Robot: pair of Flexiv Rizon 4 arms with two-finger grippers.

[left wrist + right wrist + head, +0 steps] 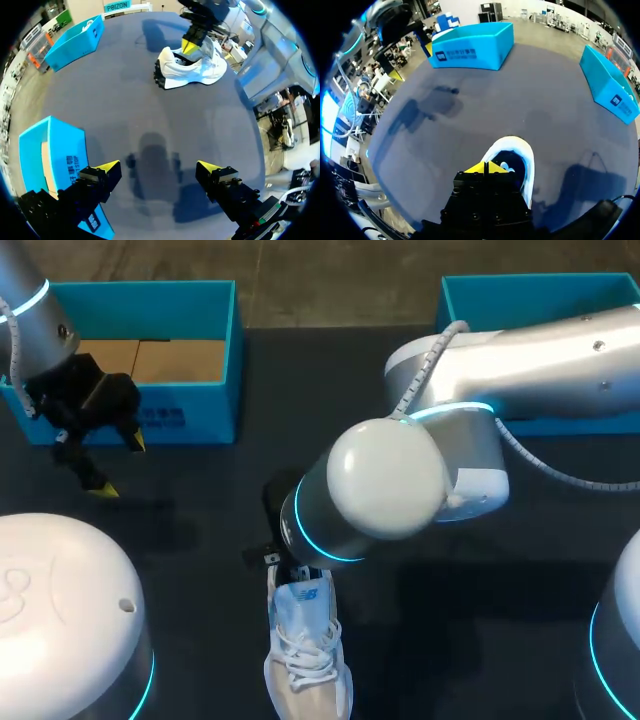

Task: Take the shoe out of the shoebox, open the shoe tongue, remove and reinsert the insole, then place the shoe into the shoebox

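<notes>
White shoe (305, 650) upright on dark worktop (200, 560), near its front edge, right hand (485, 167) clenched at the shoe's opening, yellow tips together, left hand (157, 166) released, hovering beside left box (190, 405), well apart from shoe, right box (470, 300) at far side

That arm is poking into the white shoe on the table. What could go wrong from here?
1. The shoe lies loose on the table; the left end effector is open, away by the blue box. If the right end effector pulls, the whole shoe may lift or slide.
2. It is shut at the shoe's opening, and what it pinches is hidden; it might hold the wrong part or slip.
</notes>
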